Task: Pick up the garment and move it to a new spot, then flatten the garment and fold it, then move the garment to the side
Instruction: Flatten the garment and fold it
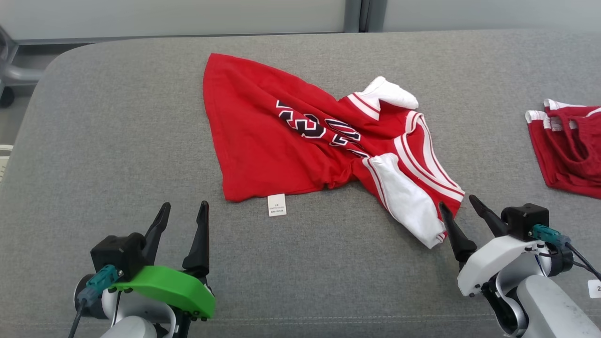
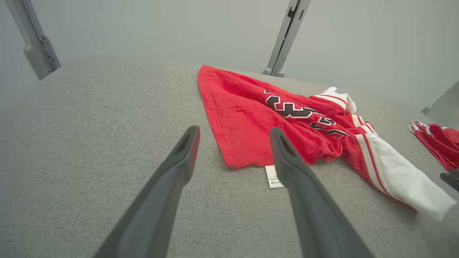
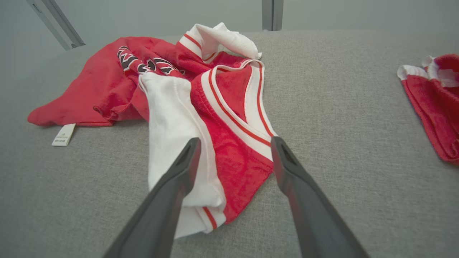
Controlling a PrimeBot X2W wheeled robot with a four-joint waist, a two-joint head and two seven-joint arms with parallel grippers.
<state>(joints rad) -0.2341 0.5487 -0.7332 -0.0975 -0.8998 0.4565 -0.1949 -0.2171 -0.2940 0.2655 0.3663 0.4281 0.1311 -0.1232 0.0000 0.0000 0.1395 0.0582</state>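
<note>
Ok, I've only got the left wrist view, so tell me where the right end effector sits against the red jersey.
Observer: The right end effector is open at the near-right tip of the red jersey with white sleeves, right beside the near white sleeve.
Operator: Report what shows between its fingers.
Observer: In the right wrist view, that sleeve's cuff and the point of the white-trimmed V-neck collar show between them. I cannot tell whether they touch.
Operator: Now give me my own tips against the cloth.
Observer: The head view shows the left end effector open and apart from the hem, to the left of the white care label.
</note>
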